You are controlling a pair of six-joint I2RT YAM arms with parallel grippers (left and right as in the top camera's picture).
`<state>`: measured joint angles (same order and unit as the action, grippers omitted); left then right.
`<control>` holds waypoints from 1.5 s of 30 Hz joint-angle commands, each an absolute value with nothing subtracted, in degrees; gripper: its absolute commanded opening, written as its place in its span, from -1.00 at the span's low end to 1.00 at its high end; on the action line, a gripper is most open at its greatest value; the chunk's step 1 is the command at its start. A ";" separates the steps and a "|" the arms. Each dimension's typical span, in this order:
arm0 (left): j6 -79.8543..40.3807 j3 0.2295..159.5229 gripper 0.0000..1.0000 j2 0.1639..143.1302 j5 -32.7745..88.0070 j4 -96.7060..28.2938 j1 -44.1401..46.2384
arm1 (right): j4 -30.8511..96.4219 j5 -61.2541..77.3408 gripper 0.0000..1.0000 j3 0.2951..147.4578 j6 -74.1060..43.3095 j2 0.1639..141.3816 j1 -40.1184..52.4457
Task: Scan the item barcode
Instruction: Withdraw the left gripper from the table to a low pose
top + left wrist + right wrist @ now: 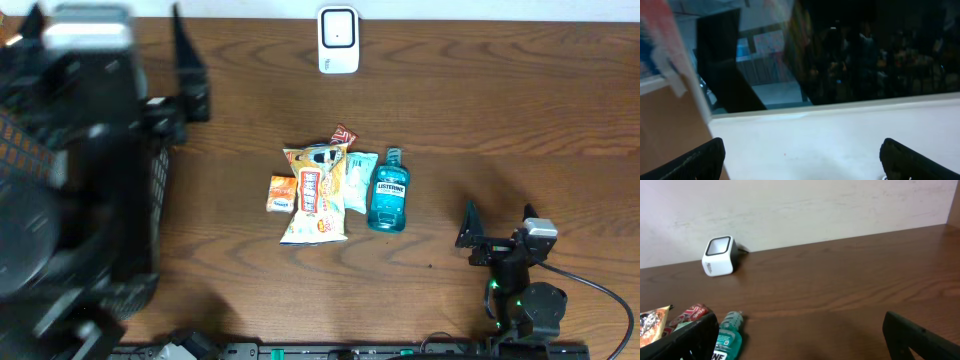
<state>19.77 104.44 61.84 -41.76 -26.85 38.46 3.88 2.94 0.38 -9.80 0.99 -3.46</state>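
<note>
A white barcode scanner (338, 40) (719, 256) stands at the table's far edge, centre. Mid-table lies a cluster of items: a teal Listerine bottle (389, 192) (729, 335), a yellow chips bag (316, 195), a small orange packet (282, 194), a pale green packet (358, 180) and a red packet (343, 135). My right gripper (498, 224) (802, 336) is open and empty, low over the table to the right of the bottle. My left gripper (800, 156) is open and empty, raised at the far left, facing a white ledge.
The raised left arm (70, 170) blurs and hides most of the table's left side. A black mesh basket (157, 190) shows beside it. A cable (600, 290) runs from the right arm's wrist. Bare wood lies between the items and the scanner.
</note>
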 commanded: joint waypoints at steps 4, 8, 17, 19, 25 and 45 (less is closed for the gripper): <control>20.95 105.12 0.96 55.33 -44.71 -26.98 38.33 | 4.10 2.70 0.99 0.32 -9.15 0.75 -2.96; 20.95 105.12 0.96 52.69 -45.78 -26.79 38.33 | 4.10 2.70 0.99 0.32 -9.15 0.75 -2.96; 21.34 105.14 0.96 51.42 -54.92 -19.90 38.33 | 4.10 2.70 0.98 0.32 -9.15 0.75 -2.96; 21.19 105.12 0.96 51.42 -54.70 -20.64 38.35 | 4.10 2.70 0.99 0.32 -9.15 0.75 -2.96; 20.75 103.74 0.96 50.63 -49.95 -24.62 38.33 | 4.10 2.70 0.98 0.32 -9.15 0.75 -2.96; 20.69 78.54 0.96 27.20 -38.63 -13.61 24.82 | 4.10 2.70 0.99 0.32 -9.15 0.80 -2.96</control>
<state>20.82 79.37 30.17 -43.29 -13.39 27.42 3.88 2.94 0.38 -9.80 0.99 -3.46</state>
